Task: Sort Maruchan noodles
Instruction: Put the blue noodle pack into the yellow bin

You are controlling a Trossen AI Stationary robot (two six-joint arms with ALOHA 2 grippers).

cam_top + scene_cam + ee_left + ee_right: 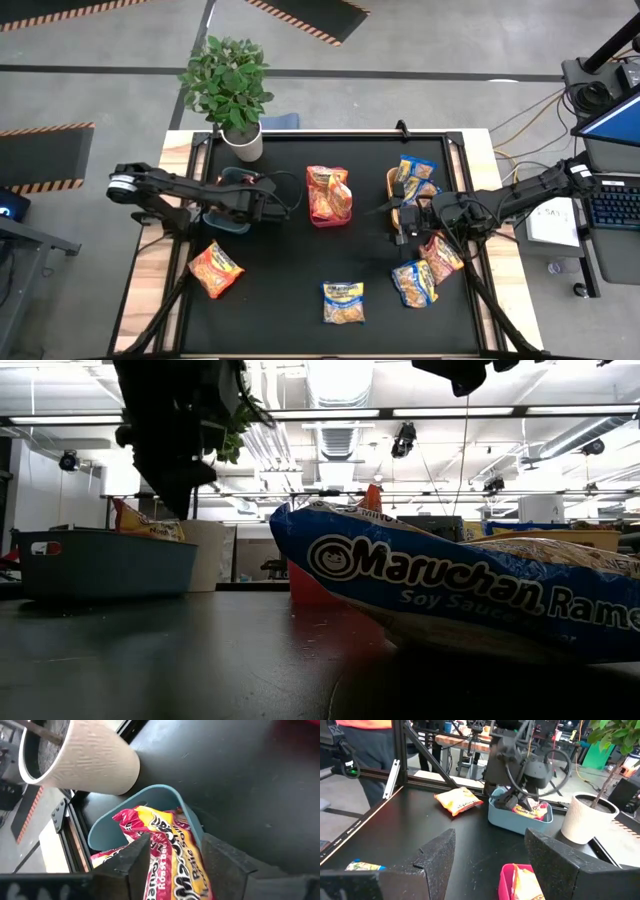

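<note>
A: Left end effector (pixel 172 865)?
B: Over teal bin (pixel 145 802), fingers parted around red-pink packet (pixel 165 845) lying in it.
A: Right end effector (pixel 490 855)?
B: Extended above table (pixel 280 260) by tan bin (pixel 392 180), fingers apart, empty.

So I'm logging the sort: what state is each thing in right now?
Left gripper: open over the teal bin.
Red packet: in teal bin.
Right gripper: open, empty.
Red bin: holds packets.
Orange packet: loose on table.
Blue packet: loose, unsorted.
</note>
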